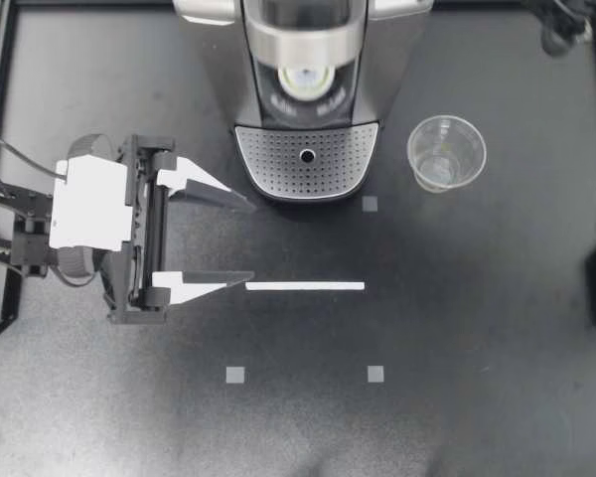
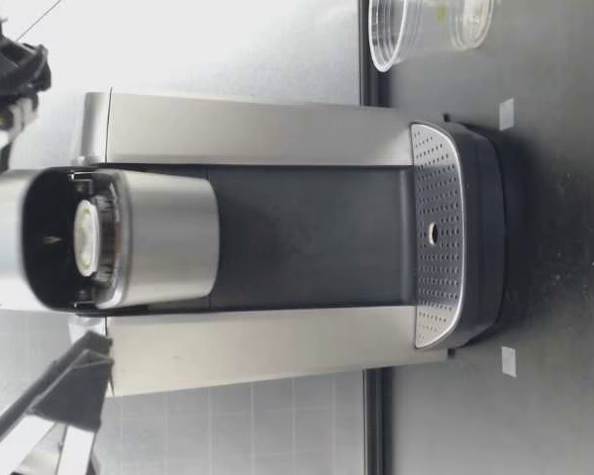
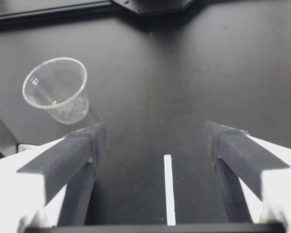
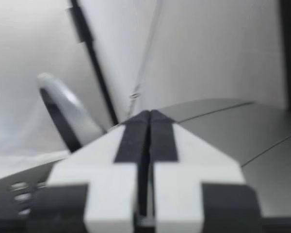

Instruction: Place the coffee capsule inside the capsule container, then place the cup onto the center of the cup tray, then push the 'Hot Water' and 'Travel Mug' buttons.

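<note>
Left gripper [image 1: 251, 241] gapes wide, holding nothing (just beside the cup tray [image 1: 278, 167]).
Right gripper [image 4: 149, 116] has its fingers pressed together by the coffee machine [image 1: 306, 94]; the cup [image 1: 446, 152] stands apart.

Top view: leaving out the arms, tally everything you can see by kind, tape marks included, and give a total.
Coffee machine: 1
Coffee capsule, sitting in the machine's holder: 1
Clear cup: 1
White tape strip: 1
Grey square markers: 3
Total: 7
</note>
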Tool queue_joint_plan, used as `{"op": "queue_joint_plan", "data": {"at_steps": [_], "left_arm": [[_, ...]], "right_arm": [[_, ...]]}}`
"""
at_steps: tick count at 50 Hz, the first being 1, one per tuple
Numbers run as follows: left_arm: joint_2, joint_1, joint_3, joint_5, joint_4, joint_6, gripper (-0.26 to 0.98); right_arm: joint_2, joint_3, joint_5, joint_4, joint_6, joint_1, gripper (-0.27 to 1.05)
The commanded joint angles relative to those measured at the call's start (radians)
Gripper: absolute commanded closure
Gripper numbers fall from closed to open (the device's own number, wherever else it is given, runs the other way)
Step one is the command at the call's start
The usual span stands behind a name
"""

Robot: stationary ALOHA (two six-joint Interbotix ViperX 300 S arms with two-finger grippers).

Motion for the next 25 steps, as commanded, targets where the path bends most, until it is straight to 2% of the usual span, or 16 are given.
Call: {"op": "queue_joint_plan", "data": {"at_steps": [1,12,25], "left_arm": [[-0.017,0.003,-0.006,-0.008,0.0,-0.002,-0.02],[-0.017,0.003,-0.003,-0.012,-0.005,-0.002,-0.02],[-0.015,0.003,-0.002,-0.023,-0.011,-0.002,-0.02]], "right_arm": [[-0.041,0.015,-0.005,-0.003,0.002,0.049,0.68],[-0.094,0.086,-0.009,0.002,0.017,0.106,0.68],[-0.097,0.123,-0.009,0.0,0.048,0.143,0.68]]}}
